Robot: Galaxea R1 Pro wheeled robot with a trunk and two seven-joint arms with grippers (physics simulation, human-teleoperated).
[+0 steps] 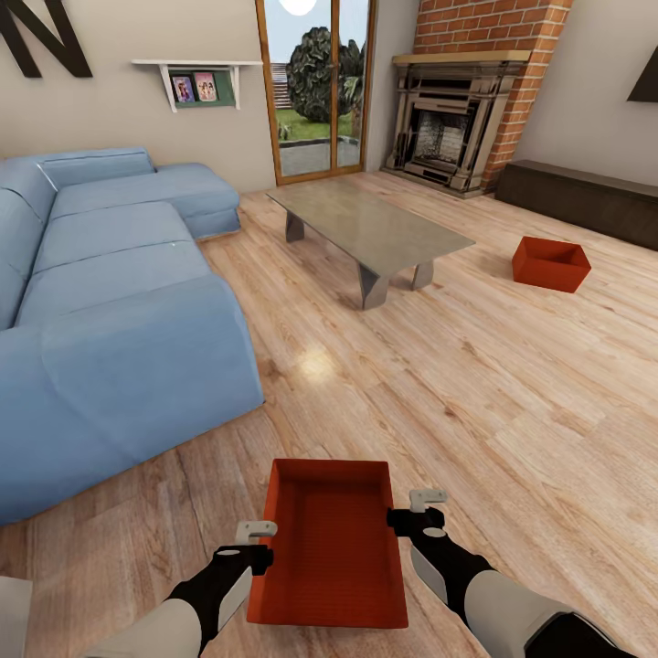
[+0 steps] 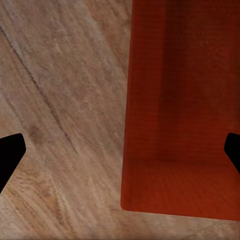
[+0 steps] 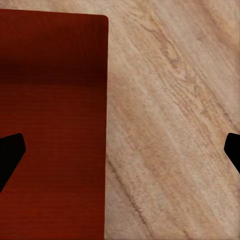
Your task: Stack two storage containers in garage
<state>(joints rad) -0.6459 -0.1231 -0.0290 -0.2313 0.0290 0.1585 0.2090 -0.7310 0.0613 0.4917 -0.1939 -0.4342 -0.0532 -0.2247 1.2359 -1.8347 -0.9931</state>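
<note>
1. I am looking across the living room, with the light wood plank floor running through most of the frame and the big blue sectional sofa filling the left side.
2. The grey low table is sitting at upper centre, and the red brick fireplace is standing in the upper right.
3. The nearer red-orange ribbed open-top storage bin is lying on the planks at bottom centre, between my arms.
4. The second identical red-orange bin is resting at right of centre, well apart from the first and beyond the table's right end.
5. My left gripper is hovering just beside the near bin's left wall, fingers spread and holding nothing; in its wrist view that wall lies between the dark fingertips.
6. My right gripper is doing the same at the right wall, also spread wide and empty.
7. I am judging the bin as light, stiff plastic with flared, possibly slippery walls, so I am planning to pinch each long rim.
</note>
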